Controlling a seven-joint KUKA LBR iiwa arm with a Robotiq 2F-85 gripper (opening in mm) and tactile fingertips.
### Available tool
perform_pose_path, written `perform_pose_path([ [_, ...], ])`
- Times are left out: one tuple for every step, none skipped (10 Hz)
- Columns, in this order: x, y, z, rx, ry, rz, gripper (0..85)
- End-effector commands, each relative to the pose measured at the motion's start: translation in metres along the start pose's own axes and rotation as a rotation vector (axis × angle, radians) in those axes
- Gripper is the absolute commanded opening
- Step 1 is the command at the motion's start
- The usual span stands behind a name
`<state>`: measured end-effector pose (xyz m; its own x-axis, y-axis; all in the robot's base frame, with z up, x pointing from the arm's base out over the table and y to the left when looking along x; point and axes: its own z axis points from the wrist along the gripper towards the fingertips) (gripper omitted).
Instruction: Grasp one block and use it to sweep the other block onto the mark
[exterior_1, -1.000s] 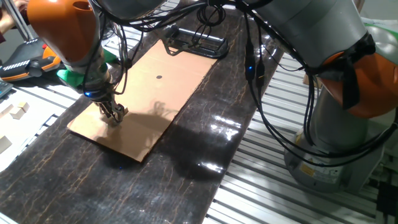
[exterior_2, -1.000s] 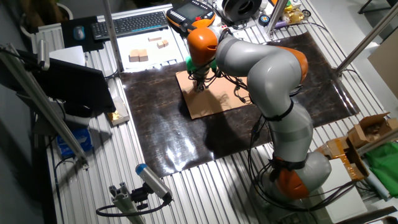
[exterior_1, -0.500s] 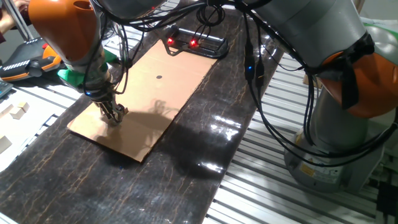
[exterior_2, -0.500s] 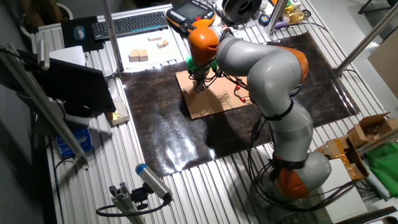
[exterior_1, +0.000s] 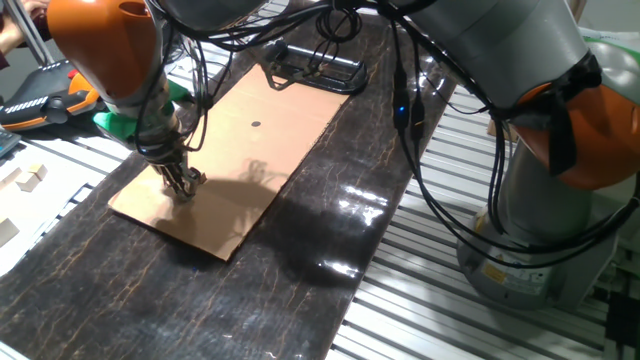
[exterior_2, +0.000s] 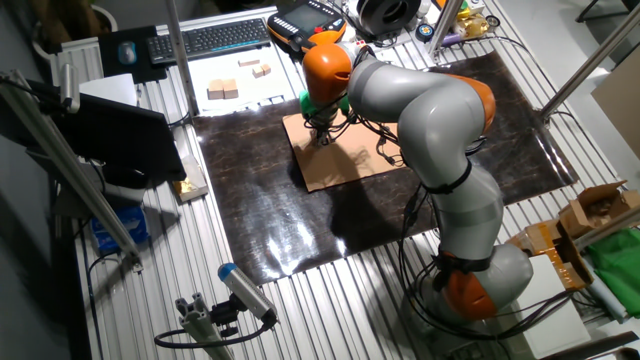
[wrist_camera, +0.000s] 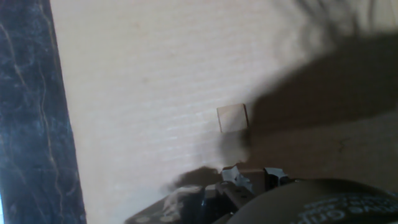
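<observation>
On the tan cardboard sheet lies a small tan wooden block, flat on one face. Its outline in the hand view is nearly square, so no long axis can be made out; its edges sit slightly skewed to the picture's frame. It lies just ahead of the claw, apart from the fingertips, at the edge of the arm's shadow. In neither fixed view can this block be picked out.

Farther along the sheet, well apart from the claw, the mark shows as a small black dot near the sheet's middle width.

At the near end of the cardboard in one fixed view, the claw points straight down with its tips close to or on the sheet; in the other fixed view it sits at the sheet's corner nearest the keyboard. The fingers stand close together with only a narrow gap, but whether a second block is pinched between them cannot be told, since the tips are blurred and dark.

Under the cardboard lies a dark marbled mat, spread over the slatted aluminium bench. Several loose tan blocks rest on a white sheet beyond the mat, beside the keyboard. A black wire frame sits at the far end of the cardboard.
</observation>
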<state>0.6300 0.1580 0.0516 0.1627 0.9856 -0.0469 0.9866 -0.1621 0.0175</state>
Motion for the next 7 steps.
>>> perform_pose_path([
  [0.0, -0.0004, 0.0006, 0.0, -0.001, -0.023, 2.3],
  [-0.0002, -0.0009, 0.0015, 0.0, -0.003, -0.044, 0.7],
  [-0.0002, -0.001, 0.0016, 0.001, -0.005, -0.06, 0.7],
  [-0.0002, -0.0013, 0.0018, 0.002, -0.005, -0.077, 0.7],
  [-0.0004, -0.0015, 0.0023, 0.002, -0.006, -0.09, 0.7],
  [-0.0006, -0.0015, 0.0024, 0.002, -0.012, -0.104, 0.7],
  [-0.0007, -0.0015, 0.0023, 0.001, -0.015, -0.109, 0.7],
])
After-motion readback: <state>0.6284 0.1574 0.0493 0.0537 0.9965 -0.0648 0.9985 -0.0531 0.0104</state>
